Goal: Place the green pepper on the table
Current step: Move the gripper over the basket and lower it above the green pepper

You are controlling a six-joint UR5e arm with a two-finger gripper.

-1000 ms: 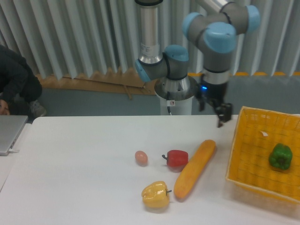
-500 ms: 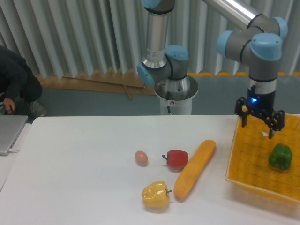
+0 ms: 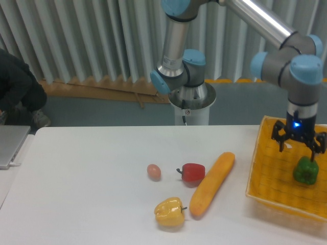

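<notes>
The green pepper (image 3: pixel 305 171) lies inside the yellow woven basket (image 3: pixel 273 176) at the right of the white table (image 3: pixel 92 178). My gripper (image 3: pixel 300 148) hangs just above the pepper and slightly to its left, over the basket. Its two dark fingers (image 3: pixel 281 144) are spread apart, so it is open with nothing held between them.
On the table lie a red pepper (image 3: pixel 192 172), a yellow pepper (image 3: pixel 169 212), a long orange carrot-like vegetable (image 3: pixel 213 182) and a small pinkish egg (image 3: pixel 154 171). A laptop (image 3: pixel 10 145) sits at the left edge. The robot base (image 3: pixel 192 99) stands behind the table.
The arm has swung right from the table's back edge to above the basket and lowered toward the green pepper. The vegetables have not moved.
</notes>
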